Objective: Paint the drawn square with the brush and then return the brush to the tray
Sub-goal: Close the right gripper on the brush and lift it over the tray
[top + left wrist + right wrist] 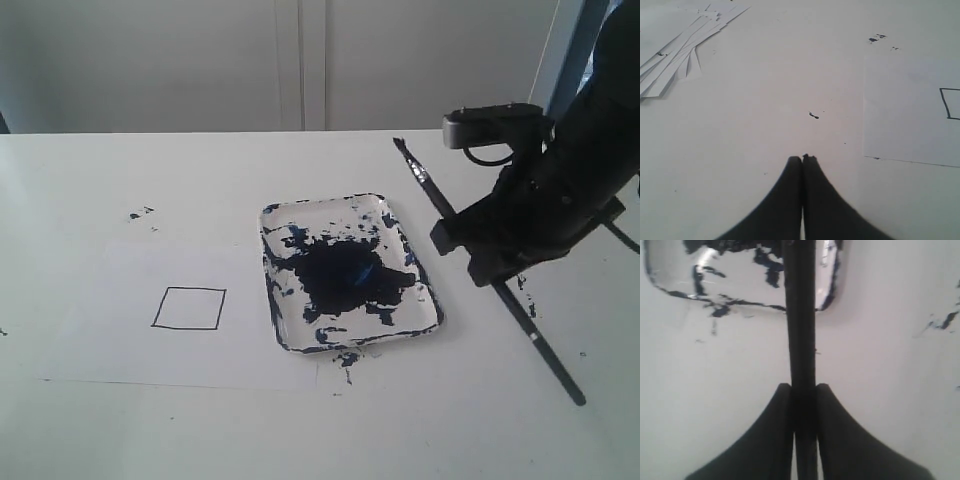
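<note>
Table [100,430]: it is carrying the sheet and the tray, and scattered dark paint specks are showing on it.

Paper sheet [110,350]: it is lying flat toward the table's left and near edges.

Tray [330,208]: it is sitting near the table's middle, overlapping the sheet's right edge. A large blue-black patch is filling its centre.

Brush [548,354]: it is running diagonally along the table's right side, just beside the tray's right rim, with one tip pointing toward the far edge. It is raised off the table.

Drawn square [188,308]: it is sitting on the sheet, left of the tray and apart from it. Its interior is showing plain white.

Right gripper [803,387]: its jaws are closing narrowly on the brush's shaft, about midway along it, and the shaft is passing straight between them.

Left gripper [802,159]: its jaws are pressing together on nothing. It is hovering over bare table, clear of the sheet.

Progress, as judged: the pick-up is under way and no painting is done. Loading the brush, filling the square and returning the brush to the tray are all outstanding.
</note>
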`<state>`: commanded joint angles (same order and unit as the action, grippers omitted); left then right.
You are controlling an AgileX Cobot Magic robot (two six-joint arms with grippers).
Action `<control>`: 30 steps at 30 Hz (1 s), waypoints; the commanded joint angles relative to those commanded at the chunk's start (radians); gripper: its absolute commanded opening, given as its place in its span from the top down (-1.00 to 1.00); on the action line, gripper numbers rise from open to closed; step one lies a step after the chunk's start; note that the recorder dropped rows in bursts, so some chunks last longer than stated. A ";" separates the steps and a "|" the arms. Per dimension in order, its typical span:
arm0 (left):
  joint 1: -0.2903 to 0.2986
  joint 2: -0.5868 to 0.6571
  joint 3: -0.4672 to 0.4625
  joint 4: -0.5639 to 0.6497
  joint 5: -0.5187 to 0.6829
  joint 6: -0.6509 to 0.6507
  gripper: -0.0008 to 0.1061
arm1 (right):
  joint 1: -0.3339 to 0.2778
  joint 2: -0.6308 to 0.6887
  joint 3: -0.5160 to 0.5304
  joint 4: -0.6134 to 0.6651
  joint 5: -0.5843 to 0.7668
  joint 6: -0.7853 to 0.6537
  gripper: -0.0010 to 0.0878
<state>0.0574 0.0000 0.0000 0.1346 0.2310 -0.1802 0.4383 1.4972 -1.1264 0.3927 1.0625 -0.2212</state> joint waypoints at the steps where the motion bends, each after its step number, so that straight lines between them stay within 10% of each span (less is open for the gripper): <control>1: 0.000 0.000 0.000 0.000 0.000 0.000 0.99 | 0.000 0.000 0.000 0.093 0.026 -0.019 0.98; 18: 0.000 0.000 0.000 0.000 0.000 0.000 0.99 | 0.000 0.160 0.210 0.715 -0.015 -0.175 0.98; 30: 0.000 0.000 0.000 0.000 0.000 0.000 0.99 | 0.000 0.268 0.281 0.781 -0.057 -0.219 0.98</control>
<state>0.0574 0.0000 0.0000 0.1346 0.2310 -0.1802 0.4383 1.7648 -0.8455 1.1735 1.0051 -0.4407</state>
